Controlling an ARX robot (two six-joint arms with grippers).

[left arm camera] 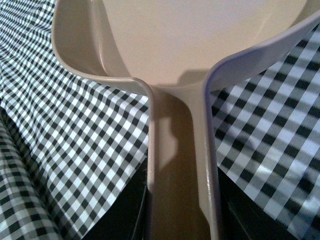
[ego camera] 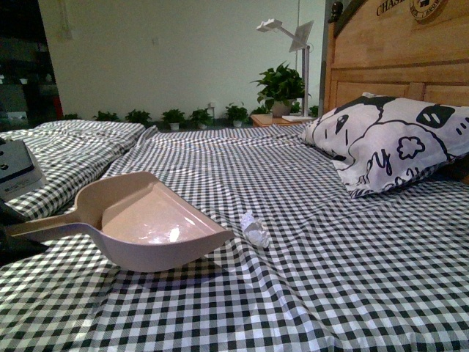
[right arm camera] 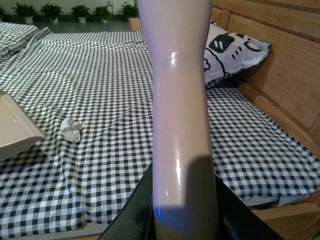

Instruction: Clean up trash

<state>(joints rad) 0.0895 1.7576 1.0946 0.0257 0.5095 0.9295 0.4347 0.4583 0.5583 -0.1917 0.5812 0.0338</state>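
The left gripper (left arm camera: 182, 222) is clamped on the handle of the pink dustpan (left arm camera: 200, 40): in the left wrist view its 2 dark jaws press against either side of the handle. In the front view only a dark part of this gripper shows, at the lower left edge of the frame where the handle runs out of sight. The right gripper (right arm camera: 185, 222) holds a pale pink handle (right arm camera: 180, 100), with a dark jaw on each side of it. The handle reaches away from the wrist camera and its far end is out of view, so the kind of tool cannot be told. In the front view the dustpan (ego camera: 124, 198) fills the lower left of the frame, its open lip turned to the right and down at the black-and-white gingham bedsheet (ego camera: 330, 279). The crumpled white paper wad (ego camera: 254, 229) lies on the sheet just beside that lip, a little below the centre of the frame, with a narrow strip of cloth between them. At the upper right a black-and-white patterned pillow (ego camera: 388, 143) leans against the wooden headboard (ego camera: 396, 59). A white lamp (ego camera: 282, 28) and a leafy potted plant (ego camera: 280, 86) stand at the top, right of centre.
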